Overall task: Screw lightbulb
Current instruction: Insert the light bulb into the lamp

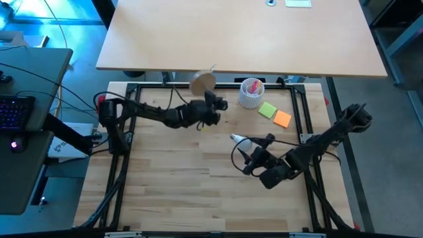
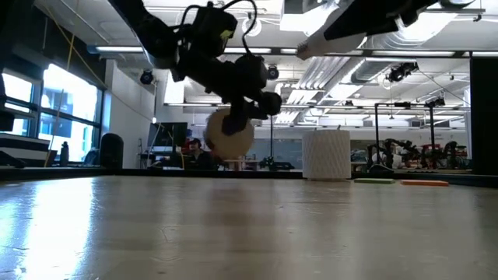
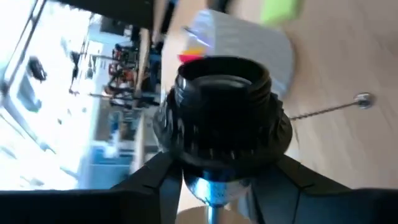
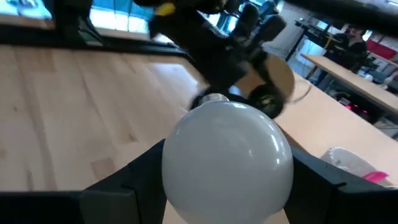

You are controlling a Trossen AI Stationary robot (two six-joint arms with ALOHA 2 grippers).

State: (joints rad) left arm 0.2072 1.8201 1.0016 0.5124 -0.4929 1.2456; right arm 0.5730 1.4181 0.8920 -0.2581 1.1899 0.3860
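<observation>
Between the right claw's (image 4: 227, 186) dark fingers: the lightbulb (image 4: 227, 162), pinched round its white globe, screw base poking out ahead so the threads can go in first. Just beyond that base, the black socket (image 3: 222, 118), gripped low down by the left claw (image 3: 217, 186), partly closed around it, mouth turned toward the bulb. Wooden disc stand (image 1: 202, 82) hoisted clear of the tabletop (image 1: 198, 192), probably for lining things up in mid-air. Off past the left claw, a white perforated cup (image 1: 251, 93) and sticky notes (image 1: 275, 114), just parked.
</observation>
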